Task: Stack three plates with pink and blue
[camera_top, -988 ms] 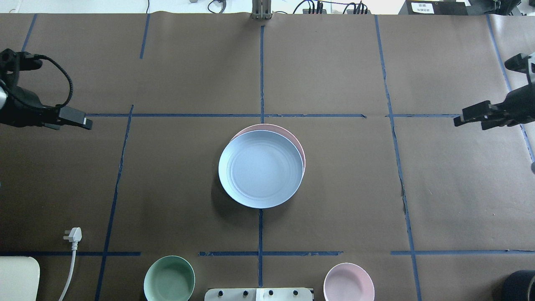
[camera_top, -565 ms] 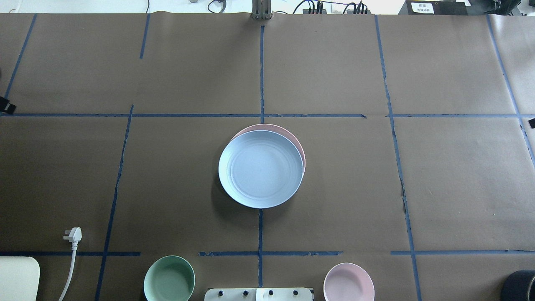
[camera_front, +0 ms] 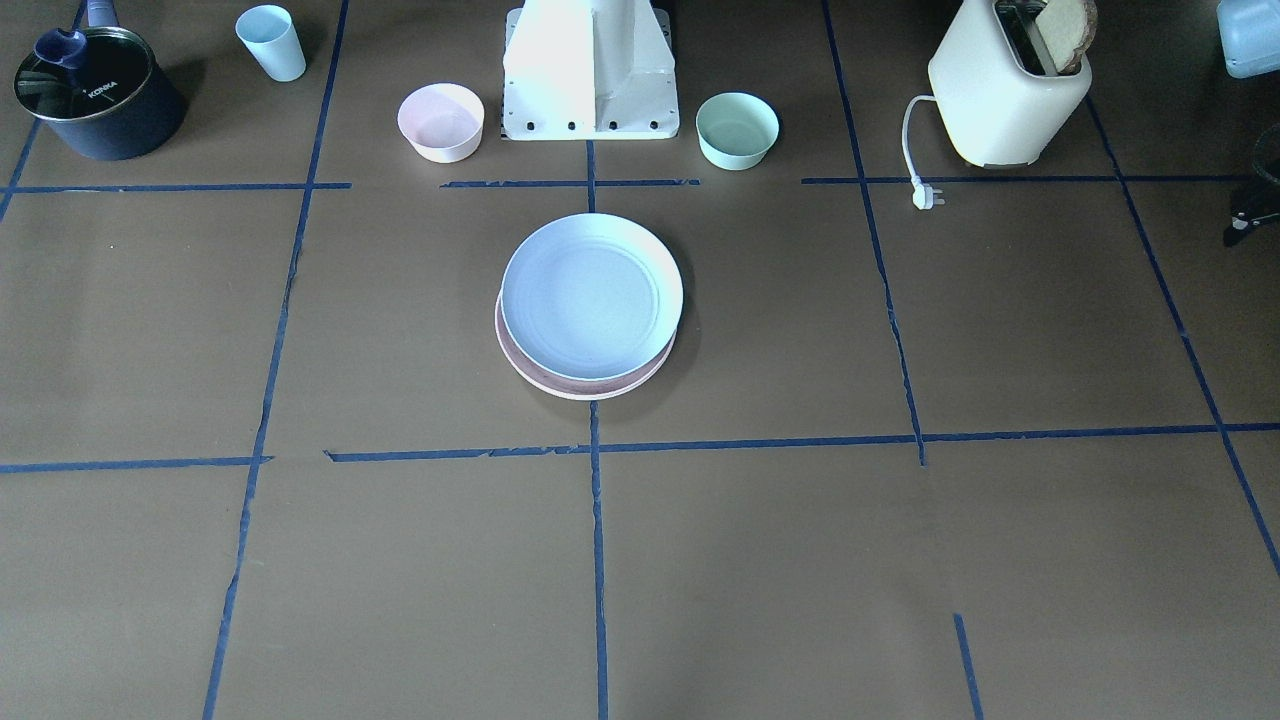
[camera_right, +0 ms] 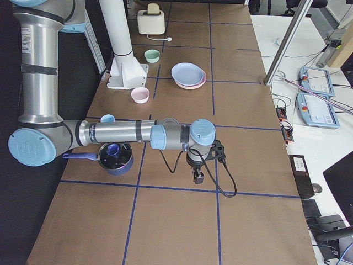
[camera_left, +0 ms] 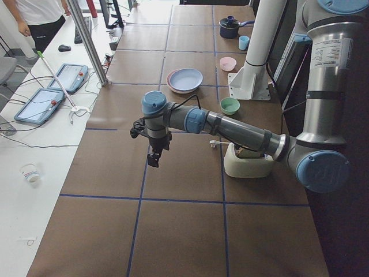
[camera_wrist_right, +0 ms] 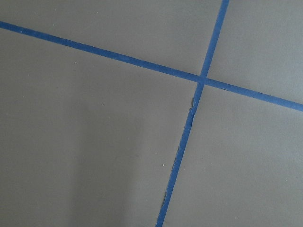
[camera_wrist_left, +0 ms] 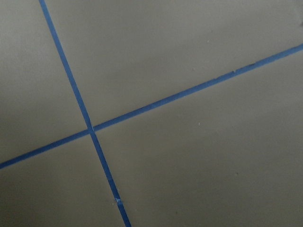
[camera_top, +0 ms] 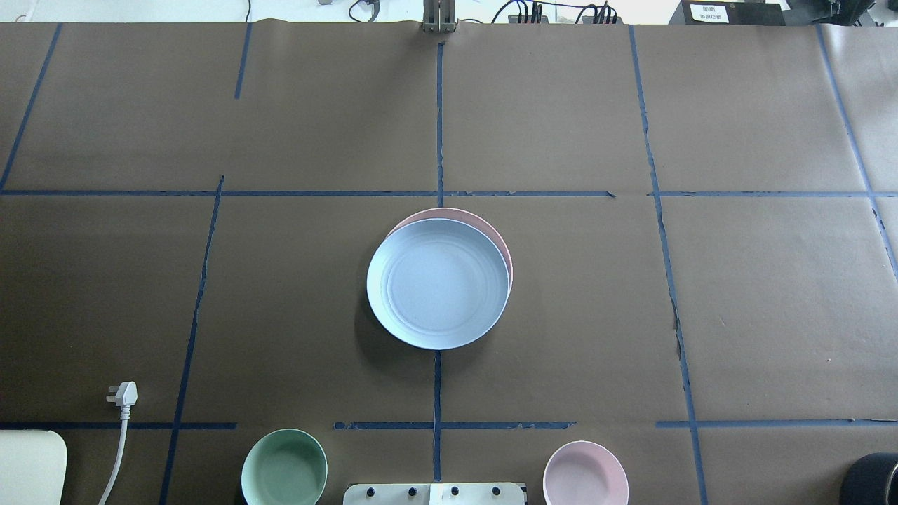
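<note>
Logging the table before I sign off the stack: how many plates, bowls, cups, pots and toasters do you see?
Plates: 2 showing, blue plate on pink plate
Bowls: 2, pink bowl, green bowl
Cup: 1
Pot: 1
Toaster: 1
Total: 7

I see the counter [camera_top: 772,315] covered in brown paper crossed by blue tape lines [camera_top: 437,393]. At its middle sits a stack, the pale blue plate [camera_top: 437,284] over the pale pink plate [camera_front: 590,390]. Along the robot's edge stand a pink bowl [camera_front: 441,122], a mint-green bowl [camera_front: 737,130], a toaster [camera_front: 1005,95], a dark pot [camera_front: 98,95] and a blue cup [camera_front: 271,42].
</note>
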{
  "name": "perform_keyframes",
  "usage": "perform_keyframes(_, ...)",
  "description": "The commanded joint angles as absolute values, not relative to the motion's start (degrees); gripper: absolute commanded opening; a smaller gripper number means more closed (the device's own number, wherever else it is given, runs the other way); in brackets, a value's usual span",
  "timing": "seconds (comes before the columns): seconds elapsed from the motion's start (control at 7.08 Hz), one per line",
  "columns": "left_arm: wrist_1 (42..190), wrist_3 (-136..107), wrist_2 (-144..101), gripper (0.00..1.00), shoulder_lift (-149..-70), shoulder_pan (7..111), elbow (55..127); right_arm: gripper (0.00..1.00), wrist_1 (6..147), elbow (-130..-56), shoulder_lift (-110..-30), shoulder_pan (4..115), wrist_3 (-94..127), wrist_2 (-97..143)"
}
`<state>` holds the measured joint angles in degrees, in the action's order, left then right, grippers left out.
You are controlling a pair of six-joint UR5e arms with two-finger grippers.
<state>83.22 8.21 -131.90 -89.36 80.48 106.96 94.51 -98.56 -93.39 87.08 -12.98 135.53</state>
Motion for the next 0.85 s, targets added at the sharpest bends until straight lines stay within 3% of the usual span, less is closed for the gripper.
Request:
perform_keyframes(0.0,82.4,10.5,-134.3,1.0,-88.2,81.5,106.3,1.0,96.7,-98.4,-92.1,86.7,-13.4,135.5)
perform_keyframes(0.71,82.4,9.9,-135.0,1.0,-85.5,84.8,103.4,1.0,96.8,-98.8,-92.0,86.7,-13.3,135.6)
